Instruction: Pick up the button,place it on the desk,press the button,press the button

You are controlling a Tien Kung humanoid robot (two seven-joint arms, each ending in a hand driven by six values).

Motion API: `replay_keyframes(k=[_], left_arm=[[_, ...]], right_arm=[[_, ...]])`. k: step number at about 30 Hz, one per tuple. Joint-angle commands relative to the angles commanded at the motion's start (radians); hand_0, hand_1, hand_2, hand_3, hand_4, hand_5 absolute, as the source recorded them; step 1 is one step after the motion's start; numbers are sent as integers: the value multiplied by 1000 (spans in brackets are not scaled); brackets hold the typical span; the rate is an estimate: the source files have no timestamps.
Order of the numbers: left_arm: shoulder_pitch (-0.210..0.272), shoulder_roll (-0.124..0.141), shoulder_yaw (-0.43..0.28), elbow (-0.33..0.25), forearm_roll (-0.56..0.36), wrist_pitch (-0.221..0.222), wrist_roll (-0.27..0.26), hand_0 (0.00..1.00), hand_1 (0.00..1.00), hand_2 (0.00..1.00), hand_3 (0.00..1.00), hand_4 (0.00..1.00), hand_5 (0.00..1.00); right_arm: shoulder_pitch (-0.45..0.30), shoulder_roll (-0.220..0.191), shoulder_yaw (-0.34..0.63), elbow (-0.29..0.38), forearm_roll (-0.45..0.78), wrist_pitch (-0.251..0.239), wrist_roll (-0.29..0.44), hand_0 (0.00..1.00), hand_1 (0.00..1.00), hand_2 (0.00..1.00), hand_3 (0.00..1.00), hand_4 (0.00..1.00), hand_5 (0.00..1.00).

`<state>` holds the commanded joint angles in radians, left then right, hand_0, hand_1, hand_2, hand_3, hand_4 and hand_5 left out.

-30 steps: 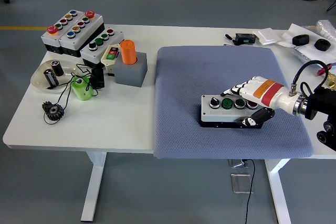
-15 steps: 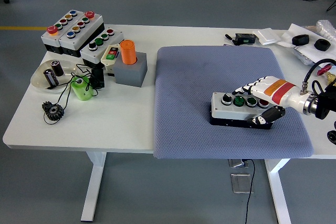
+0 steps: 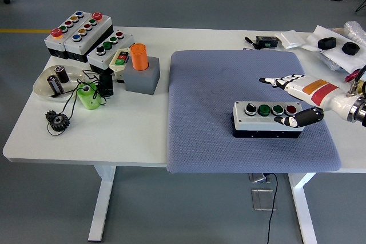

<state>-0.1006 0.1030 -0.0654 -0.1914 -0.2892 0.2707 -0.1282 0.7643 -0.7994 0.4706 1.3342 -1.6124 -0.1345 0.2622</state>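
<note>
Head view: the button box (image 3: 267, 119) sits flat on the gray mat (image 3: 229, 84) toward the mat's right side, with a black knob, two green buttons and a red one in a row along its top. The right hand (image 3: 294, 100) comes in from the right edge, fingers spread apart and holding nothing. Its fingertips (image 3: 269, 80) hang just behind the box, and the dark thumb (image 3: 298, 119) is right at the box's right end; can't tell if it's actually touching.

Over on the left of the white table (image 3: 143, 135) there's a cluster of stuff: three more button boxes (image 3: 80, 30), an orange cylinder (image 3: 139, 56) standing in a gray block (image 3: 143, 78), a green roll (image 3: 88, 96), a shallow dish (image 3: 43, 87) with batteries in it, and a small black gear (image 3: 58, 120) near the front edge.
</note>
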Motion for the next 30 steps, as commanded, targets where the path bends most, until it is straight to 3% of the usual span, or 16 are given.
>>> replay_keyframes(k=[1,2,6,8,9,14,15,18,25,30], left_arm=[[0,0,1,0,-1,0,-1,689,744,758,599,422,998],[-1,0,3,0,-6,0,-2,689,744,758,599,422,998],[-5,0,7,0,-12,-2,-4,689,744,758,600,422,998],[-7,1,6,0,-8,-2,-2,689,744,758,600,422,998],[-7,1,5,0,-6,-2,-2,689,744,758,600,422,998],[-9,1,5,-1,-3,-2,-1,689,744,758,600,422,998],[-9,1,4,-1,-2,-2,-1,689,743,758,600,421,998],[-10,1,2,-1,0,-1,0,689,743,758,600,421,998],[-13,0,-10,-2,19,1,6,688,743,758,600,420,998],[-13,-1,-12,-2,22,2,8,687,743,758,600,419,998]], right_arm=[[-12,-5,19,12,8,-4,-6,903,858,952,998,737,98],[-29,-16,42,27,29,-29,-15,708,599,683,940,702,168],[-85,-41,123,56,119,-119,-32,708,599,683,940,702,168],[-104,-48,151,57,140,-123,-47,708,599,683,940,702,168],[-108,-49,154,56,145,-122,-53,246,2,180,679,557,340],[-136,-57,143,50,129,-117,-88,246,2,180,679,557,340],[-137,-58,142,50,125,-117,-91,162,2,106,637,536,395],[-149,-59,131,51,107,-109,-101,162,2,106,637,536,395],[-158,-54,112,45,94,-30,-120,159,2,100,633,527,407],[-154,-45,92,34,89,-15,-124,155,2,100,643,524,417]])
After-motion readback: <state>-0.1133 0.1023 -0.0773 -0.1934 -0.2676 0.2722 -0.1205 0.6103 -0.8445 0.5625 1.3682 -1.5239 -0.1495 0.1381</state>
